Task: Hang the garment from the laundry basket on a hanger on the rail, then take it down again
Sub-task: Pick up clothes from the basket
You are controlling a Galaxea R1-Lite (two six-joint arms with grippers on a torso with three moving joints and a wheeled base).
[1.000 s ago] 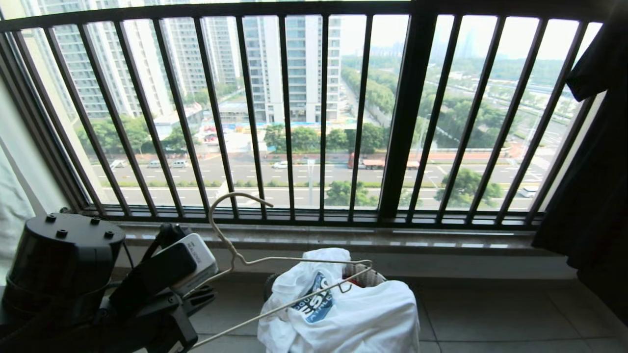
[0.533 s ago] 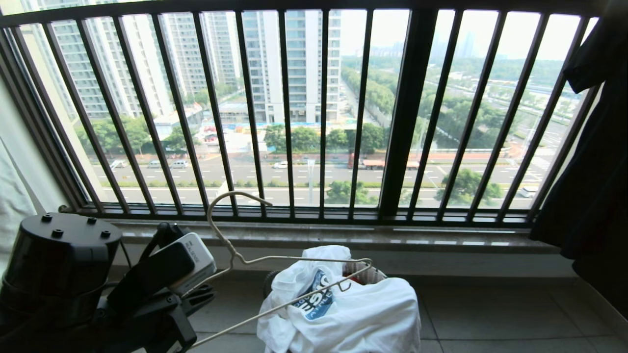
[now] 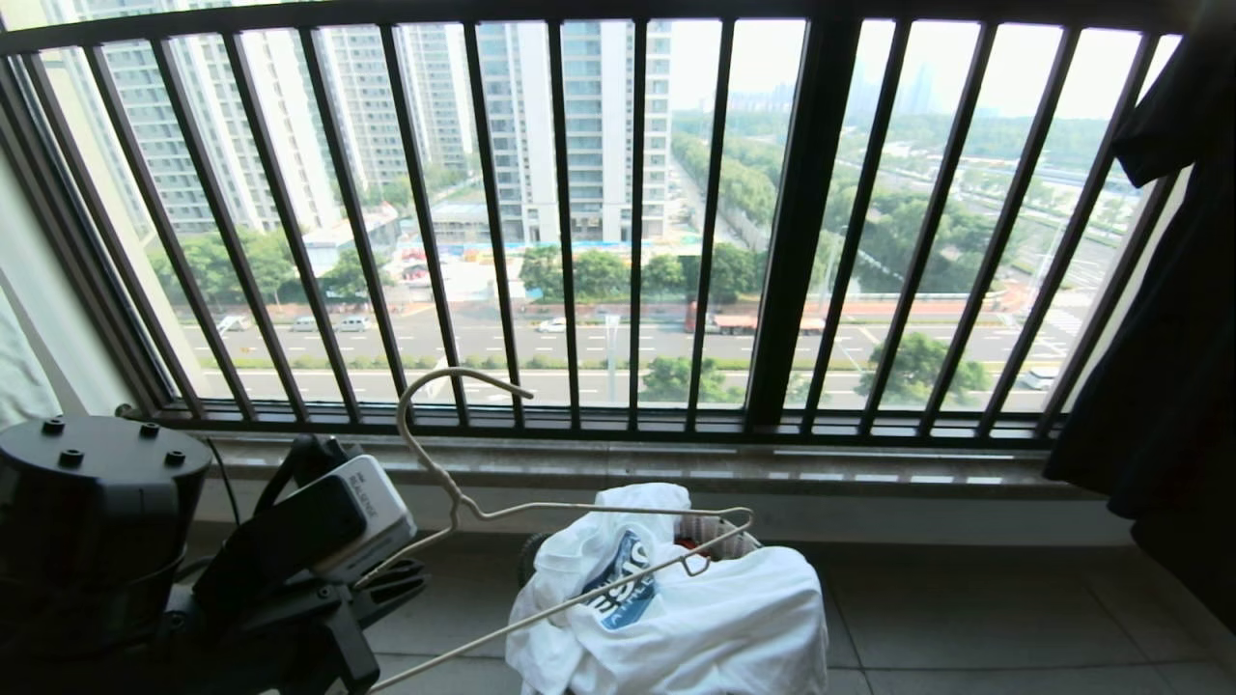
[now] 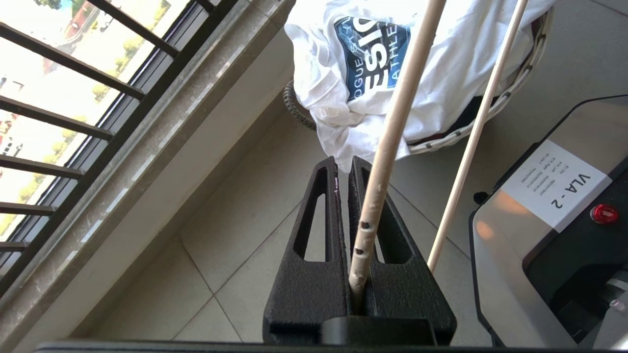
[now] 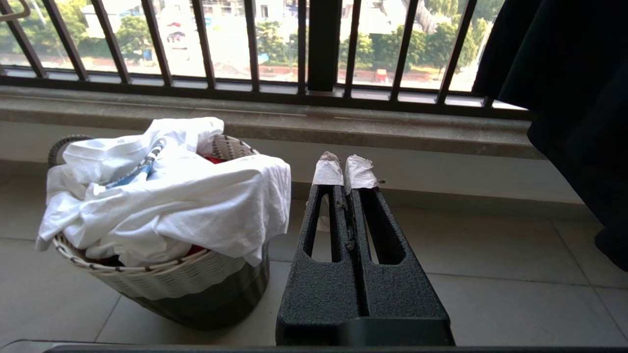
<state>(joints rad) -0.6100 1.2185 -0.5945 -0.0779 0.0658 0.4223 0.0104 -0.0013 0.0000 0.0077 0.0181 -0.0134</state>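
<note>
The left tool (image 4: 343,169) is clamped on one rod of the thin cream-white wire hanger (image 3: 541,510), holding it out over the small round basket with a white woven rim (image 5: 162,282) that stands on the tiled floor near the black railing of vertical bars (image 3: 618,222). The white short-sleeved T-shirt with a blue square chest logo (image 3: 676,618) lies heaped in that basket, spilling over its rim, with something red showing beneath it. It looks light, soft and limp, so it will sag and slide rather than keep any shape; the neck opening or a shoulder seam seems the best place to take hold, though both are buried in the folds. The hanger is thin and probably springy, liable to swing in a one-rod grip. The right tool (image 5: 343,169), its tips pressed together and empty, sits to the right of the basket.
</note>
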